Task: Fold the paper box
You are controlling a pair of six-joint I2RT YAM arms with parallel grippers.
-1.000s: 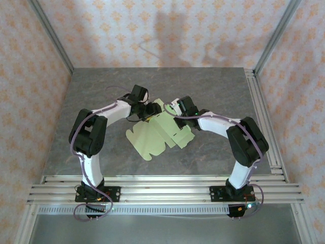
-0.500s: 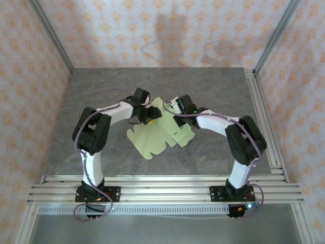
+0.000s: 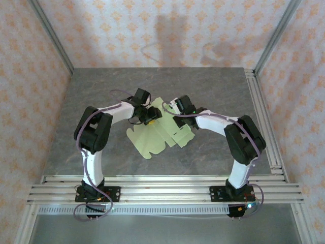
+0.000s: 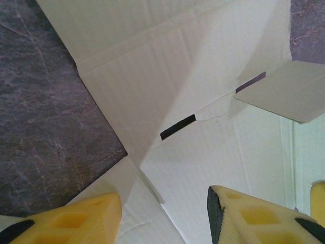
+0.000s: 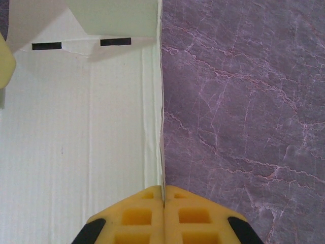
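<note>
On the table [image 3: 101,91] the paper box [image 3: 160,133] lies half-flat, one edge pinched by the right hand [image 5: 163,203], the left hand [image 4: 165,203] spread over a crease (gripping nothing), so a tug could drag or tear the thin card

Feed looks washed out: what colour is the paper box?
The paper box is pale green; top external shows it best.

Both arms rise from the bottom of the top view and bend inward toward the centre. The left gripper [image 4: 163,206] has its yellow fingers [image 4: 86,218] wide apart. The right gripper [image 5: 163,197] has its fingers pressed together on the edge of the paper box [image 5: 76,132].
</note>
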